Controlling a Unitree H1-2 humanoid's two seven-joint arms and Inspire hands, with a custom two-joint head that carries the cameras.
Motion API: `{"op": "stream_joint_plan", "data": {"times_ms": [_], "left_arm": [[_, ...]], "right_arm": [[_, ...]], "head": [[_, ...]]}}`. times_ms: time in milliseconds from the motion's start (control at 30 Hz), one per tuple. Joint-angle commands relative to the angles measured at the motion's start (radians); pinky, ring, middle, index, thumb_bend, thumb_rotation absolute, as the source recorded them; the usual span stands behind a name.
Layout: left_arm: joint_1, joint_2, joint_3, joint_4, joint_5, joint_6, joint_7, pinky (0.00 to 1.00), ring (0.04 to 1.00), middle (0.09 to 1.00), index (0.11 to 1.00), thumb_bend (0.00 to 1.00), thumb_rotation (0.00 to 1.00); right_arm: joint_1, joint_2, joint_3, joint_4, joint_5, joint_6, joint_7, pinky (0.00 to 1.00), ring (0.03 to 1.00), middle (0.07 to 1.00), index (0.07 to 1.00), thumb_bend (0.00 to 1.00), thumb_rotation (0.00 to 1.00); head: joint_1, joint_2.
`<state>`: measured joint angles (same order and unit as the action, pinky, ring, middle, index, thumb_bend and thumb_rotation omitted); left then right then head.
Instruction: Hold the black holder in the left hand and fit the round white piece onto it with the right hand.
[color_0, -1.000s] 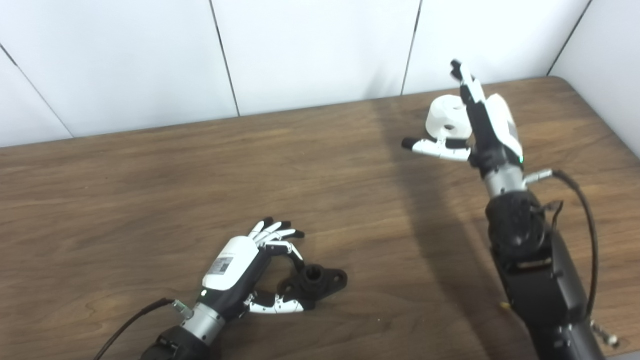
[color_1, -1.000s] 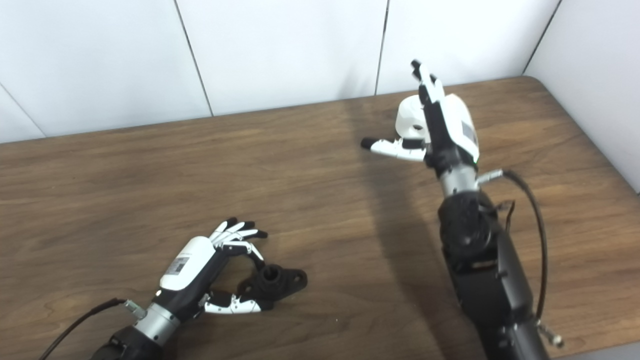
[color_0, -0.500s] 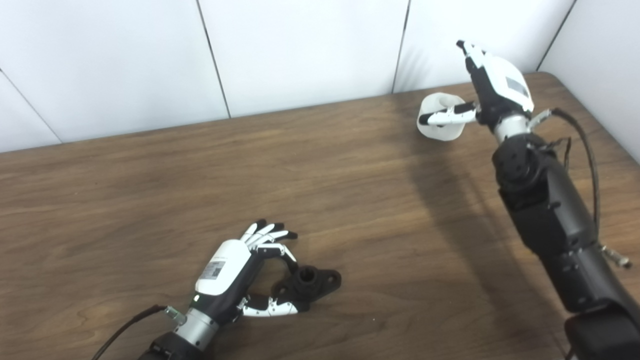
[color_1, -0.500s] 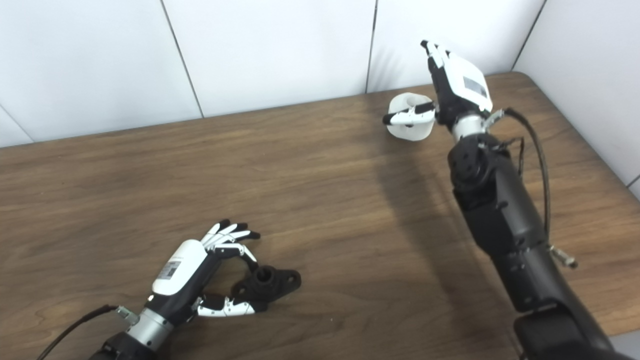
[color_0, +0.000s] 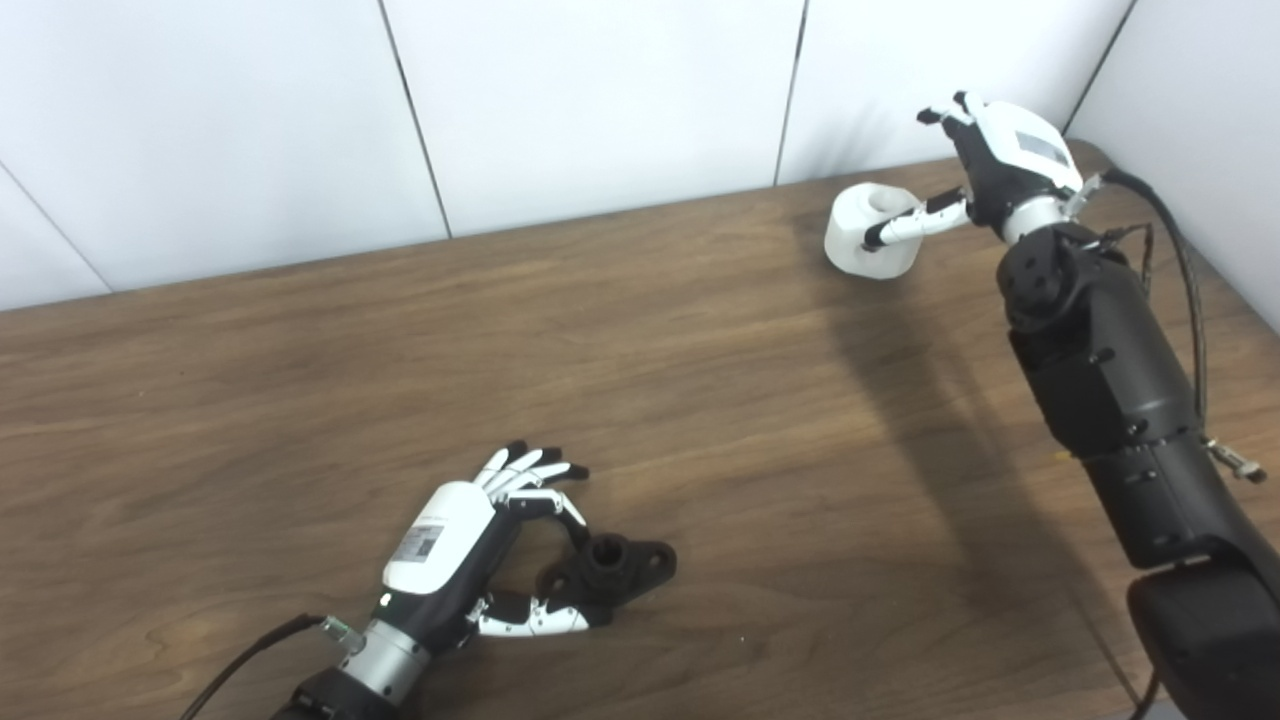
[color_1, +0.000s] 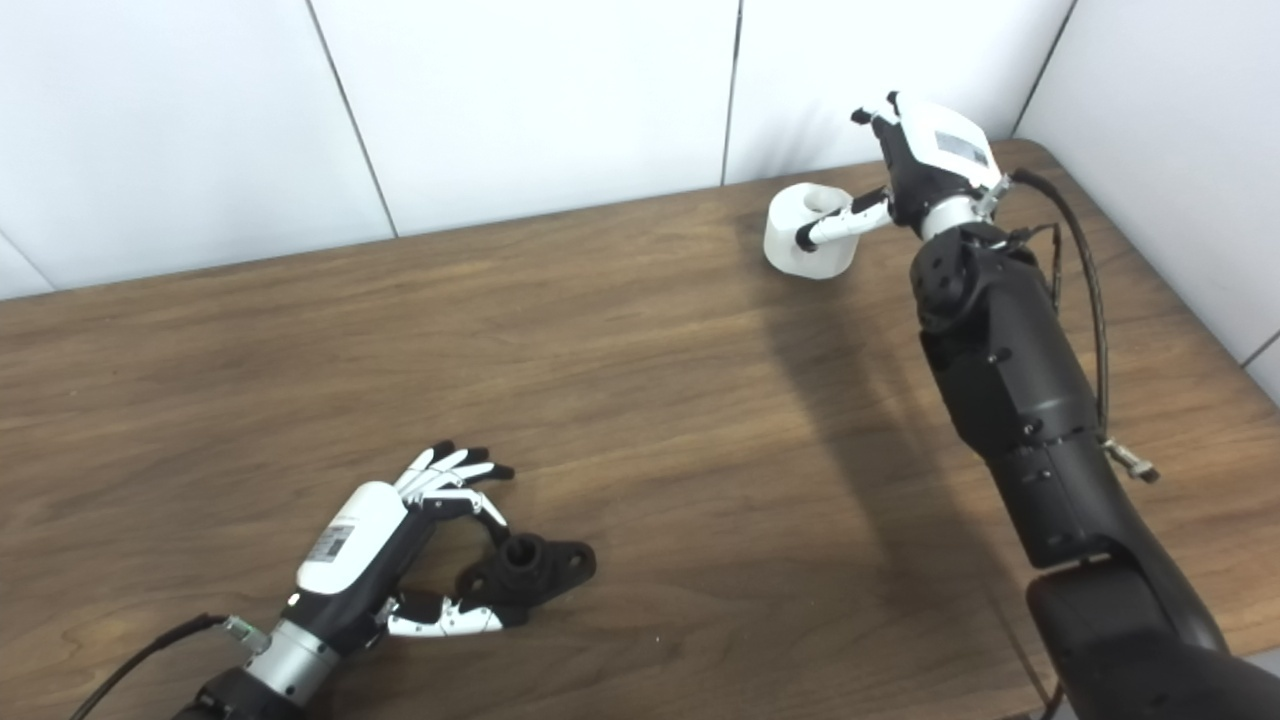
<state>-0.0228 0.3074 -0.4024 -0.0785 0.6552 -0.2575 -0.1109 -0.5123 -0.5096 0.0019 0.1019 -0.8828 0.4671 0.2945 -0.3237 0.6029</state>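
The black holder (color_0: 612, 570) lies flat on the wooden table (color_0: 700, 380) near the front. My left hand (color_0: 470, 535) holds it from the left; its thumb lies along the holder's near side and a curled finger lies against its far side. The round white piece (color_0: 868, 232) stands on the table at the far right. My right hand (color_0: 1005, 155) is beside and above it, open. Its thumb lies against the piece's right side and its fingers are raised behind the piece, not closed on it.
White wall panels (color_0: 600, 90) rise straight behind the table's far edge. A side wall (color_0: 1200, 120) stands close to the right edge near my right hand. A black cable (color_0: 1185, 290) loops off my right forearm.
The camera has shifted a little. My right hand has reached further back and turned down toward the white piece, and its thumb now rests on it. My left hand and the holder have not moved.
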Motion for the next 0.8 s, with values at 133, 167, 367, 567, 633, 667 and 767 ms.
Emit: {"op": "stream_joint_plan", "data": {"times_ms": [133, 167, 367, 567, 633, 667, 767], "left_arm": [[0.021, 0.029, -0.007, 0.057, 0.04, 0.027, -0.029, 0.99, 0.919, 0.844, 0.489, 0.52, 0.06], [0.02, 0.029, -0.007, 0.058, 0.041, 0.027, -0.029, 0.99, 0.92, 0.845, 0.489, 0.52, 0.06], [0.018, 0.03, -0.008, 0.057, 0.047, 0.03, -0.031, 0.99, 0.922, 0.846, 0.489, 0.51, 0.06], [0.018, 0.028, -0.007, 0.063, 0.049, 0.024, -0.021, 0.98, 0.919, 0.844, 0.489, 0.52, 0.06], [0.017, 0.026, -0.008, 0.064, 0.05, 0.023, -0.019, 0.98, 0.919, 0.843, 0.489, 0.52, 0.06], [0.018, 0.025, -0.008, 0.065, 0.05, 0.024, -0.018, 0.98, 0.92, 0.843, 0.489, 0.52, 0.06], [0.018, 0.023, -0.008, 0.066, 0.051, 0.026, -0.017, 0.99, 0.922, 0.843, 0.489, 0.52, 0.06]], "right_arm": [[-0.073, -0.015, -0.012, -0.002, -0.041, 0.002, 0.031, 1.0, 1.0, 0.995, 0.836, 0.97, 0.35], [-0.075, -0.012, -0.012, 0.0, -0.043, 0.003, 0.033, 1.0, 1.0, 0.995, 0.836, 0.97, 0.35], [-0.091, 0.002, -0.001, 0.022, -0.048, 0.003, 0.034, 1.0, 1.0, 0.987, 0.817, 0.95, 0.35], [-0.113, -0.001, 0.021, 0.035, -0.061, 0.003, 0.067, 1.0, 1.0, 0.976, 0.755, 0.93, 0.34], [-0.117, -0.003, 0.026, 0.036, -0.062, 0.003, 0.072, 1.0, 1.0, 0.98, 0.744, 0.93, 0.34], [-0.12, -0.003, 0.029, 0.038, -0.062, 0.003, 0.077, 1.0, 1.0, 0.981, 0.742, 0.93, 0.34], [-0.128, -0.003, 0.034, 0.044, -0.064, 0.003, 0.09, 1.0, 1.0, 0.985, 0.738, 0.93, 0.34]], "head": [[-0.004, 0.0], [-0.005, -0.001], [-0.003, -0.002], [0.002, 0.0], [0.004, 0.002], [0.004, 0.002], [0.005, 0.003]]}}
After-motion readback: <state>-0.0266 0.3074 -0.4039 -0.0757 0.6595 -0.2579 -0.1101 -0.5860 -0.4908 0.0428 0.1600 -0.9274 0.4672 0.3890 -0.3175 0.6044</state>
